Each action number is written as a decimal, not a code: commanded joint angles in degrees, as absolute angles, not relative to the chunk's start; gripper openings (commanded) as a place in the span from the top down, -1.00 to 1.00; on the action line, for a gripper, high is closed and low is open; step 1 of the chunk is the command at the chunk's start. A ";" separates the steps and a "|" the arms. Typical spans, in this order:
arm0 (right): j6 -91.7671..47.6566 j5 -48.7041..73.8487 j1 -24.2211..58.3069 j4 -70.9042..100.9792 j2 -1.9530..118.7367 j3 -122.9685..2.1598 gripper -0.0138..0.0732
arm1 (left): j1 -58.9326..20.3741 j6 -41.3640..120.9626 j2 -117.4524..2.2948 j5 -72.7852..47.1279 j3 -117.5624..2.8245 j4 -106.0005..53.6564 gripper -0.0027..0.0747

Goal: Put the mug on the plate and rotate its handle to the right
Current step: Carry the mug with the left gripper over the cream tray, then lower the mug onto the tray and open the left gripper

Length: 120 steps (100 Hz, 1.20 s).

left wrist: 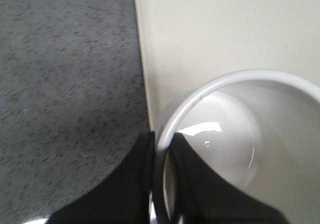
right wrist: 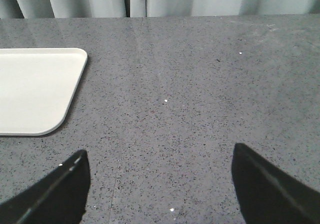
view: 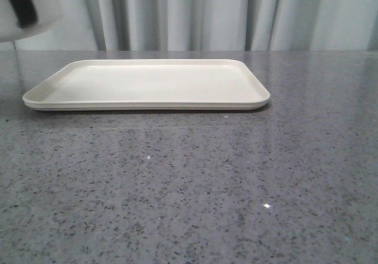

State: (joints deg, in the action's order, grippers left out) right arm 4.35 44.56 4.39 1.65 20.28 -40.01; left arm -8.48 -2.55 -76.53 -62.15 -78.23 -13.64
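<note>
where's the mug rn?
The mug is in the left gripper, its jaws pinching the rim, held above the plate at its left end; front view shows it top-left.

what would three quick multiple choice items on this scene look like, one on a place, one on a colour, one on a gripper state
1. Where is the mug in the front view?
A. standing on the plate
B. raised at the upper left
C. lying on the table to the right

2. What colour is the plate?
A. cream-white
B. blue
C. black

3. How is the right gripper?
A. shut on the mug
B. shut on the plate
C. open, holding nothing

Answers: 1 B, the mug shows only at the upper left corner, above the plate's level. 2 A, the plate is pale cream against the grey table. 3 C, its fingers stand wide apart over bare table.
</note>
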 commanded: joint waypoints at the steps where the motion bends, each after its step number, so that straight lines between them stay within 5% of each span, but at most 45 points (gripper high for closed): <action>1: 3.96 40.14 4.36 1.54 21.26 -41.93 -0.66 | -12.46 -3.13 -79.28 -58.64 -83.39 -15.67 0.98; 50: 3.96 40.19 4.36 1.54 21.26 -41.93 -0.66 | -22.25 -6.07 -99.43 -61.11 -100.98 -12.09 0.98; 120: 3.96 40.19 4.36 1.54 21.26 -41.93 -0.66 | -24.90 -7.97 -104.23 -62.11 -103.55 -8.09 0.98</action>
State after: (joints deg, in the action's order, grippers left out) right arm 4.26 44.48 4.39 1.65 20.28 -40.01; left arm -24.47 -7.37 -106.97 -64.09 -101.49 -7.40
